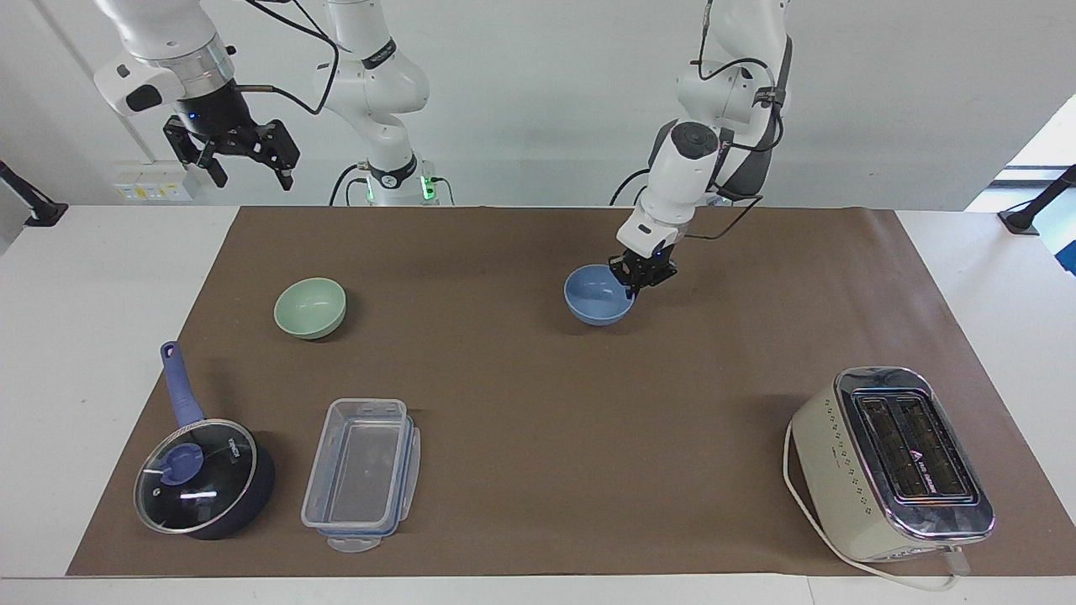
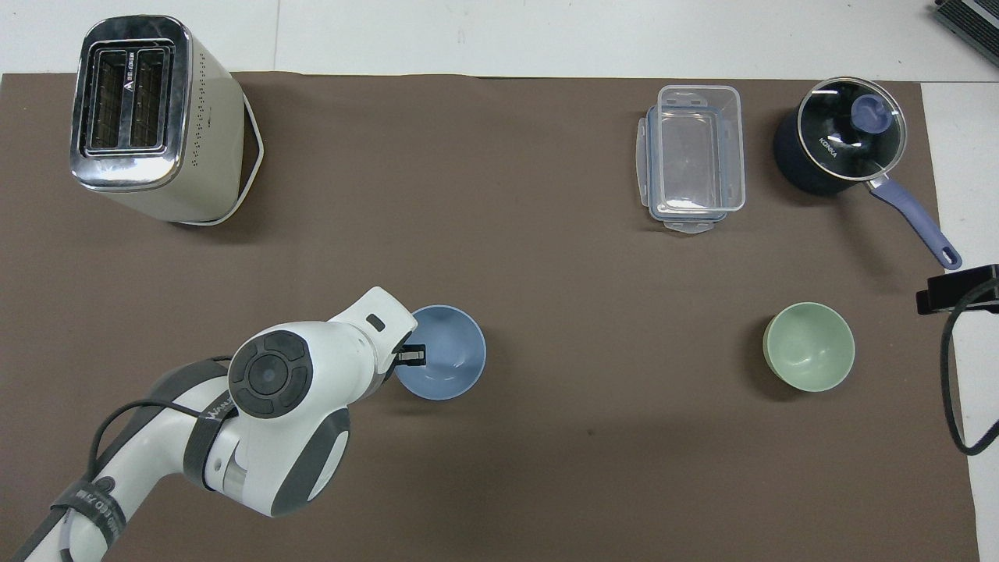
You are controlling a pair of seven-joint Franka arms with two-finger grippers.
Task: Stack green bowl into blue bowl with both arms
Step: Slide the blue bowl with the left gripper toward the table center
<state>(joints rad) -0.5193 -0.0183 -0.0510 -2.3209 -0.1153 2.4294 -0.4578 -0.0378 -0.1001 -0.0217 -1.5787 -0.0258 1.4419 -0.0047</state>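
The periwinkle blue bowl (image 1: 598, 295) (image 2: 442, 352) is near the middle of the brown mat, upright. My left gripper (image 1: 635, 288) (image 2: 411, 355) is shut on its rim, at the edge toward the left arm's end. The pale green bowl (image 1: 310, 307) (image 2: 808, 346) sits by itself on the mat toward the right arm's end. My right gripper (image 1: 249, 168) hangs open high above the table's edge by its own base, well above and apart from the green bowl; in the overhead view only a black part of it (image 2: 958, 288) shows at the frame's edge.
A cream toaster (image 1: 893, 463) (image 2: 148, 121) stands farther from the robots at the left arm's end. A clear plastic container (image 1: 361, 473) (image 2: 691, 158) and a dark lidded saucepan (image 1: 204, 475) (image 2: 843, 146) lie farther out than the green bowl.
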